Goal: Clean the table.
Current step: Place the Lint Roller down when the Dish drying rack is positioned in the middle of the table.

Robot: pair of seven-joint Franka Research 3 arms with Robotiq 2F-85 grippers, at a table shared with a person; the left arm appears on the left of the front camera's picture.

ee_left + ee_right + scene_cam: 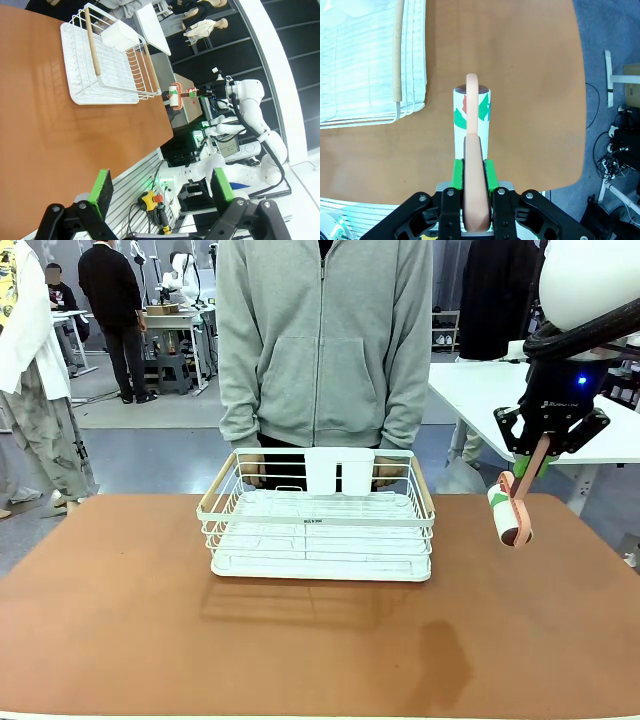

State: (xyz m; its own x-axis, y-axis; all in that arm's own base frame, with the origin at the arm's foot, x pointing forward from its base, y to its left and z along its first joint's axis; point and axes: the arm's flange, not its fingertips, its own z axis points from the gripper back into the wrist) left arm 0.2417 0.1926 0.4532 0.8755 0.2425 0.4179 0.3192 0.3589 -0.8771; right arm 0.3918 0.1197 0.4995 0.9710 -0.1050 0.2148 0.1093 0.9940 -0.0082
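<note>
The table (120, 620) has a matte reddish-brown top and a pale front edge. My right gripper (535, 462) hangs above its right side, shut on the pink handle of a lint roller (508, 515). The roller's white head with green and red print points down, a little above the top. In the right wrist view the handle sits clamped between the green pads (456, 172) of the right gripper (472, 170), with the roller (471, 115) over the brown table (530, 100). My left gripper (161, 187) is open, its green pads wide apart and holding nothing.
A white wire basket (320, 523) with wooden handles stands at the table's middle back. A person in a grey hoodie stands behind it, with a hand (250, 468) at its far rim. A smaller white-topped table (500, 390) stands at the back right.
</note>
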